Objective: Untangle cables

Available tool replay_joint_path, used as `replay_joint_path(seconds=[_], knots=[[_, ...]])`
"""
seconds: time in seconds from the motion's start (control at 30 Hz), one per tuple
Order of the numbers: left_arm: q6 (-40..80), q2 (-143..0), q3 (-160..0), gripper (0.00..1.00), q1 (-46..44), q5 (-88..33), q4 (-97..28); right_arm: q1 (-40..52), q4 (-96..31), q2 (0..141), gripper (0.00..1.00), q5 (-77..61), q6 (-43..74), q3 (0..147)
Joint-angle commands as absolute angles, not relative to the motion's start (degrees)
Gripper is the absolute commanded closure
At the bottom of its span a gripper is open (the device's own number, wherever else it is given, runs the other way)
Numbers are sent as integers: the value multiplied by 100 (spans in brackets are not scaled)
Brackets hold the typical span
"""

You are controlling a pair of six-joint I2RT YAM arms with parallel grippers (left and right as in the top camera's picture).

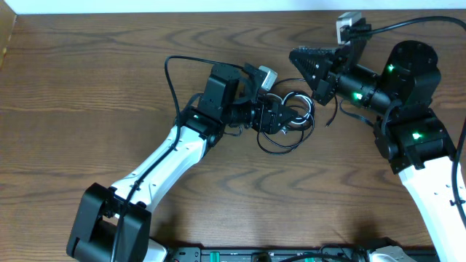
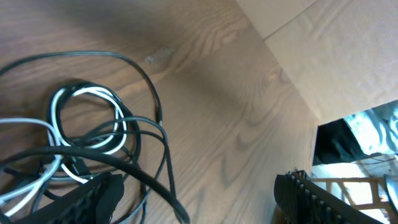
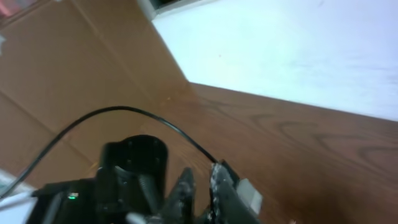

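The black cable (image 1: 279,150) and the white cable (image 1: 309,109) lie looped together at mid-table. In the left wrist view the white cable (image 2: 118,111) forms a small coil, and the black cable (image 2: 144,76) arcs around and across it. My left gripper (image 1: 285,116) is well above the tangle and wide open (image 2: 199,190). Its left finger hangs over the strands and nothing is held. My right gripper (image 1: 297,57) hovers just up and right of the tangle, pointing left. Its fingers look shut with nothing between them (image 3: 204,182), though that view is blurred.
The wooden table (image 1: 87,87) stretches left and forward. A small white and black device (image 1: 348,25) is mounted on the right gripper. The left arm's own thick black wire (image 1: 169,73) arcs above its wrist. A light panel (image 2: 348,56) borders the table.
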State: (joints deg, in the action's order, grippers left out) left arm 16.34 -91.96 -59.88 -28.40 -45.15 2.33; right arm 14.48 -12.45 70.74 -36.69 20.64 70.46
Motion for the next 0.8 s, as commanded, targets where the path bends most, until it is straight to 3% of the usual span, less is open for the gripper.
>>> replay_joint_path(seconds=[0.0,0.07,0.17,0.37,0.67,0.77], knots=[[1466,-9207,-6023,17,-2847,-3527,-626,1457,-2187,7052,83,-1743,2071,7085],[1466,-9209,-6023,17,-2847,-2515,-1264,1457,-3131,7203,72,-200,1935,7081],[1468,-9209,-6023,18,-2842,-2307,-1546,1459,-3752,7655,60,-209,1529,7081],[1468,-9209,-6023,18,-2825,-1245,-2473,1457,-3972,9159,57,-508,1358,7081],[1470,-9209,-6023,18,-2827,-1260,-2762,1345,-2536,10792,58,-40,1306,7081],[1470,-9209,-6023,18,-2827,-1260,-2790,1343,-2390,10949,65,-34,1323,7081]])
